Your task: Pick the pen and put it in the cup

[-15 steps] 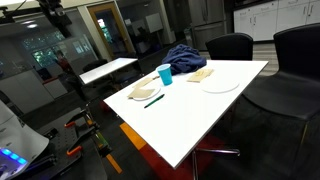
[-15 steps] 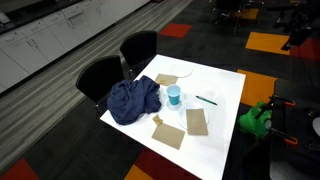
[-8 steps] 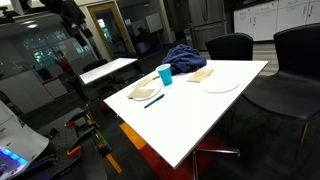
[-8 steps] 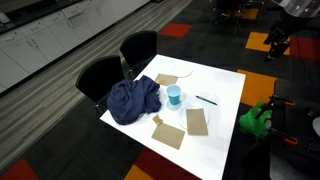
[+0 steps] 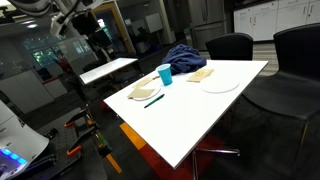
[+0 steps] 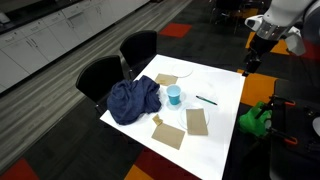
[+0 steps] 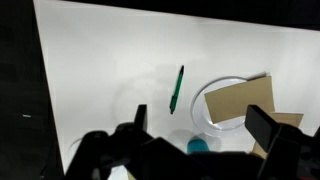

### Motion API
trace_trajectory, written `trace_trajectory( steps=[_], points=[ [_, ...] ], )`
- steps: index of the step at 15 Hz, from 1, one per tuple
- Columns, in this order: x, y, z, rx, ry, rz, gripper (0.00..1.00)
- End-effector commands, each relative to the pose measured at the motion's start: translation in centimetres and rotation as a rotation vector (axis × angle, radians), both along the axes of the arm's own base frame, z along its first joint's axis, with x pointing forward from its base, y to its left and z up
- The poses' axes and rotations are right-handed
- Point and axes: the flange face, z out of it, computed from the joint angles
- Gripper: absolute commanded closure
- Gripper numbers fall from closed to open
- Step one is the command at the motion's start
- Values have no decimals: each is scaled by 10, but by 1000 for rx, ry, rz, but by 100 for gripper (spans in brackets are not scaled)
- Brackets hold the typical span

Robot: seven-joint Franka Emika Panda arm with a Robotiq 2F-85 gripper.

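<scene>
wrist view: pen (image 7: 177, 90) beside white dish (image 7: 218, 127)

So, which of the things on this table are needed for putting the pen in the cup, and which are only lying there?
Needed:
- pen
- cup

Only lying there:
- blue cloth
- white plate
- white dish
- brown card pieces
</scene>
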Motion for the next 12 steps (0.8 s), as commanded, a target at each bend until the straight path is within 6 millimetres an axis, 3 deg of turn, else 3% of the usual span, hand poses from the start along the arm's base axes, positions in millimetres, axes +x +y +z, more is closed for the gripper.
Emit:
trace_trajectory(
  steps=[1, 12],
  points=[
    [20, 2, -38, 60, 8, 9, 0],
    [89, 23, -140, 129, 108, -16, 0]
  ],
)
